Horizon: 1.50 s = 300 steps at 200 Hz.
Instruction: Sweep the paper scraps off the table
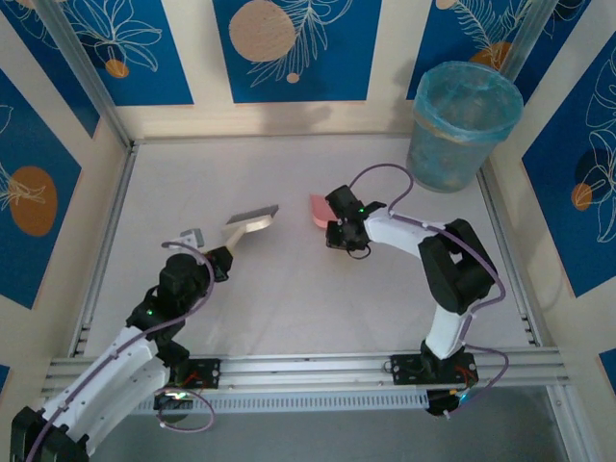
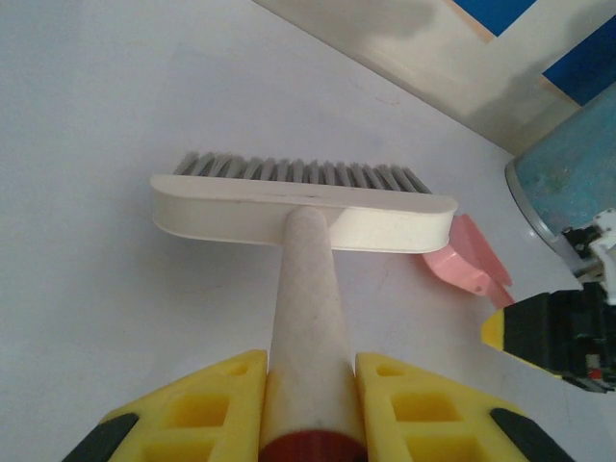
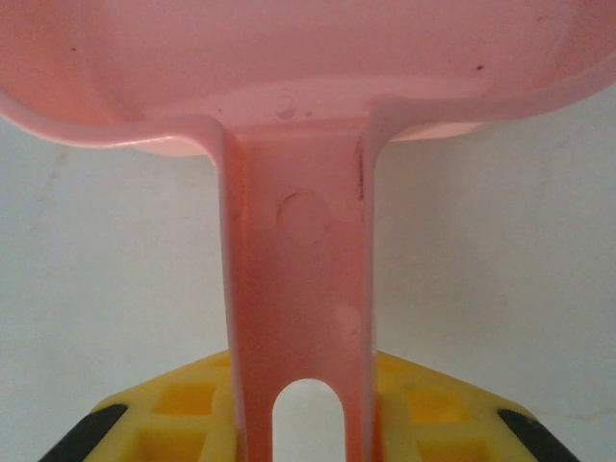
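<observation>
My left gripper [image 1: 219,258] [image 2: 310,371] is shut on the cream handle of a hand brush [image 1: 252,218] [image 2: 303,207], whose grey bristles point away over the white table [image 1: 289,308]. To its right, my right gripper [image 1: 339,226] [image 3: 298,385] is shut on the handle of a pink dustpan [image 1: 318,210] [image 3: 298,67] [image 2: 467,255]. The pan's mouth faces the brush, with a gap of bare table between them. The paper scraps are out of view.
A blue-lined waste bin [image 1: 462,125] [image 2: 563,192] stands at the table's back right corner, behind the right arm. Aluminium rails [image 1: 308,368] edge the table, and patterned wall panels close it in.
</observation>
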Each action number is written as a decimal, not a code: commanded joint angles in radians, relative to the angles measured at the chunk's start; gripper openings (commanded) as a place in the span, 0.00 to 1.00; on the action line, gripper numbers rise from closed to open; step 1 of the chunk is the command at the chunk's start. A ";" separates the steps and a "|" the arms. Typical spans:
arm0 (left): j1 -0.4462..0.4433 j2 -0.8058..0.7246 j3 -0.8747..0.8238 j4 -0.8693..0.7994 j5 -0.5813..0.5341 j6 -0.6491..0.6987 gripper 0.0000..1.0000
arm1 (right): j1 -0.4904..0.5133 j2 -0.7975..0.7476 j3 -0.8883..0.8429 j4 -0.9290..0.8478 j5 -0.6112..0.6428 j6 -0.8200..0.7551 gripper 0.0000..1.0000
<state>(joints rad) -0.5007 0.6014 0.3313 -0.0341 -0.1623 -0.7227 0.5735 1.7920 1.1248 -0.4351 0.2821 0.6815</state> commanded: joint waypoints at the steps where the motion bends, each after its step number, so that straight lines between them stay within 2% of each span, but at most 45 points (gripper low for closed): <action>1: -0.003 0.031 0.004 0.098 0.023 0.026 0.00 | 0.006 0.021 -0.002 0.044 0.068 0.016 0.04; 45: -0.004 0.109 0.009 0.152 0.056 0.048 0.00 | 0.012 0.013 -0.028 0.072 0.030 0.048 0.14; 53: -0.004 0.120 0.012 0.149 0.052 0.049 0.00 | 0.015 0.011 -0.033 0.077 0.023 0.052 0.21; 63: -0.005 0.128 0.017 0.148 0.045 0.053 0.00 | 0.015 0.011 -0.036 0.082 0.017 0.051 0.23; 76: -0.006 0.135 0.024 0.138 0.024 0.057 0.00 | 0.014 0.012 -0.038 0.085 0.018 0.058 0.35; 126: -0.010 0.164 0.094 0.082 -0.019 0.073 0.00 | 0.019 -0.033 -0.060 0.097 0.000 0.067 0.53; 146: -0.024 0.215 0.125 0.079 -0.023 0.073 0.00 | 0.023 -0.112 -0.106 0.129 0.038 0.064 0.56; 170: -0.050 0.302 0.177 0.078 -0.043 0.078 0.00 | 0.022 -0.240 -0.189 0.178 0.141 0.078 0.61; 197: -0.090 0.398 0.241 0.099 -0.081 0.111 0.00 | 0.008 -0.384 -0.294 0.237 0.229 0.106 0.61; 242: -0.137 0.585 0.277 0.207 -0.128 0.157 0.00 | -0.061 -0.575 -0.430 0.295 0.276 0.171 0.68; 278: -0.162 0.687 0.292 0.217 -0.187 0.174 0.00 | -0.115 -0.688 -0.522 0.334 0.312 0.226 0.69; 300: -0.162 0.735 0.287 0.229 -0.171 0.160 0.10 | -0.131 -0.720 -0.561 0.379 0.323 0.228 0.70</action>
<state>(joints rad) -0.6552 1.2953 0.5957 0.1581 -0.3092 -0.5686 0.4545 1.1080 0.6010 -0.1310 0.5510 0.8734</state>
